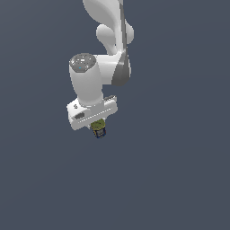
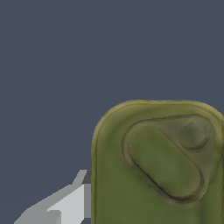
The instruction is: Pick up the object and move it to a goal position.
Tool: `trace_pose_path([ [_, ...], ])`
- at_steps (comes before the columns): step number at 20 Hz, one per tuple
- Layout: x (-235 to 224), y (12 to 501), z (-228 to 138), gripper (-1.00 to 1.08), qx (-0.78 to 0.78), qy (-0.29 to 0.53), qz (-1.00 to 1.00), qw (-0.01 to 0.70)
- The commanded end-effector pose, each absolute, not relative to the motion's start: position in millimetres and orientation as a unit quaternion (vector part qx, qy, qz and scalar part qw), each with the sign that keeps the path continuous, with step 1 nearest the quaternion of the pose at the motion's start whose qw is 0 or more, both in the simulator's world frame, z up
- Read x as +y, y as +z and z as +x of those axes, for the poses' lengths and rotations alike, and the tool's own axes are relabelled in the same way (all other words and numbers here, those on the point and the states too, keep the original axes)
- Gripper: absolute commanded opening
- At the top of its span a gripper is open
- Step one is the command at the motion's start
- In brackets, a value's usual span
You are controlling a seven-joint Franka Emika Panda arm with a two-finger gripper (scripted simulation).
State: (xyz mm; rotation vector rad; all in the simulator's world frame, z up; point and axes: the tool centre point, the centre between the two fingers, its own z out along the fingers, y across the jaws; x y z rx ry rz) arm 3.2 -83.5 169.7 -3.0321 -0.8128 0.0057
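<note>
The object (image 1: 99, 128) is a tiny olive-green and yellow mottled block with a dark blue-black lower end. It hangs just under my white gripper (image 1: 98, 129), near the middle of the exterior view. The gripper is shut on it, and the fingers are mostly hidden behind the hand and the object. In the wrist view the object (image 2: 162, 166) fills much of the picture as an olive-green rounded face with an oval recess. One grey-white fingertip (image 2: 70, 203) shows beside it, touching its side.
The white arm (image 1: 105, 49) reaches down from the upper middle of the exterior view. All around is a plain dark blue-grey ground (image 1: 179, 179), with no other objects, edges or goal marker in sight.
</note>
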Motion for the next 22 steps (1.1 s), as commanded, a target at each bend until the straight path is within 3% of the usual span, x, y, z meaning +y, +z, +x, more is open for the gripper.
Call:
trace_pose_path([
  [1, -99, 196, 8, -1.0, -0.259, 0.0, -0.966, 0.001],
  [11, -141, 259, 20, -1.0, -0.259, 0.0, -0.966, 0.0],
  [22, -149, 270, 24, -1.0, -0.259, 0.0, -0.966, 0.0],
])
